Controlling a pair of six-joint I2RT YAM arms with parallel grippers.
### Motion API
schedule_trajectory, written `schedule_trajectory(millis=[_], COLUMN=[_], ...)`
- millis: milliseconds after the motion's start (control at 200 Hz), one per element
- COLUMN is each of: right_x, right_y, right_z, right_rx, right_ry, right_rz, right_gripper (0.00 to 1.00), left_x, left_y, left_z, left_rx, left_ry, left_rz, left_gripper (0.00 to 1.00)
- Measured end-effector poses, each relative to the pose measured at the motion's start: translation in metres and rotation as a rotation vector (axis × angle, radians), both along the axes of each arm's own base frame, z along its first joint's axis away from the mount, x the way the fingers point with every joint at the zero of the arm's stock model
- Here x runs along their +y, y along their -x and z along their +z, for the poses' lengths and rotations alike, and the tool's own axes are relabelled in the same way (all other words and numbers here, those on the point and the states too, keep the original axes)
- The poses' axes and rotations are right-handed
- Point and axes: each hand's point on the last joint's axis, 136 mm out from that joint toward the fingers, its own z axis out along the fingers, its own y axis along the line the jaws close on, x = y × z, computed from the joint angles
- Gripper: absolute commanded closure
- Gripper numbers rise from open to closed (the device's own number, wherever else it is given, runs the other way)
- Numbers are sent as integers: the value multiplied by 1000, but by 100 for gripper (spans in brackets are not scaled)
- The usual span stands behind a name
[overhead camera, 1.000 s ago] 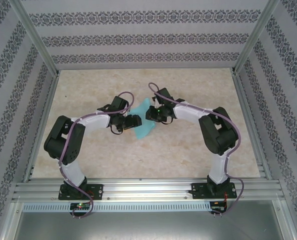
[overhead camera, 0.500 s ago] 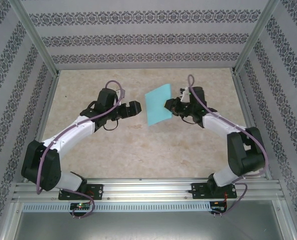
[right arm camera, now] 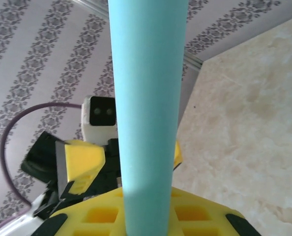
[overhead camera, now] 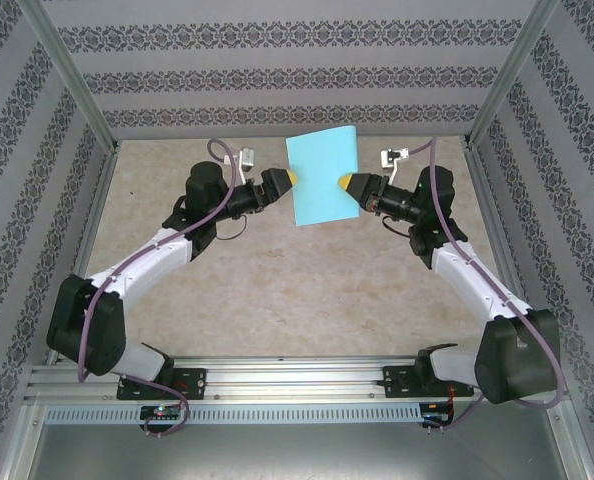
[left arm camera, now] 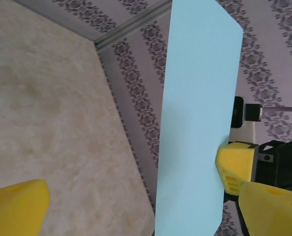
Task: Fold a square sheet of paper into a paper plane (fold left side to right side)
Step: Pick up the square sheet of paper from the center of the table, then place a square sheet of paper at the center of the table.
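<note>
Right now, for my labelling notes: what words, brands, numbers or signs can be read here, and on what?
None can be read.
The sheet of paper: plain turquoise, no print.
The wallpaper: ornament only, no letters.
The circuit boards at the arm bases: too small to read.

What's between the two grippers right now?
In the top view, the square sheet of paper, held by the right gripper; the open left gripper is at its opposite edge.

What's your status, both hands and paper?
Right hand shut on turquoise paper sheet, upright above table. Left hand open at its left edge. No obstruction seen.
</note>
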Motion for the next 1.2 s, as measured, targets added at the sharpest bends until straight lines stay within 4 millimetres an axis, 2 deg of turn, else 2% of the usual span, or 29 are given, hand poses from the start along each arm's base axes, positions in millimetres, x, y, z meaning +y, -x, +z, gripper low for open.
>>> schedule_trajectory(millis=[160,280,340,390,500,595,724,824,889,1019,1119,1199], right_x=[2,2,2,2,1,-4,-22,-41,-51,-63,-66,-65], right_y=[6,6,6,6,6,3,-4,-7,-7,-5,-6,-5], right_z=[12,13,12,11,5,-10,-40,-67,-84,-110,-128,-145], right_rx=[-7,2,6,12,37,71,137,200,237,288,331,368], right_ry=[-25,-32,-31,-30,-18,25,114,203,265,361,398,420], right_rz=[28,31,31,31,27,7,-60,-131,-170,-209,-213,-202], right_gripper=[81,81,81,80,69,57,37,30,28,28,33,35], left_x=[-13,-23,-26,-28,-28,-26,-25,-24,-23,-20,-11,-1], left_y=[2,6,8,9,6,3,-2,-5,-6,-3,3,11], left_z=[19,31,32,31,24,11,-18,-49,-76,-142,-189,-216], left_rx=[-23,-43,-42,-45,-29,-8,44,99,145,264,350,398], left_ry=[67,96,103,100,64,10,-64,-126,-174,-306,-413,-494], left_rz=[-63,-101,-115,-122,-107,-87,-67,-60,-63,-69,-72,-70], left_gripper=[16,42,59,69,88,94,94,94,94,94,94,94])
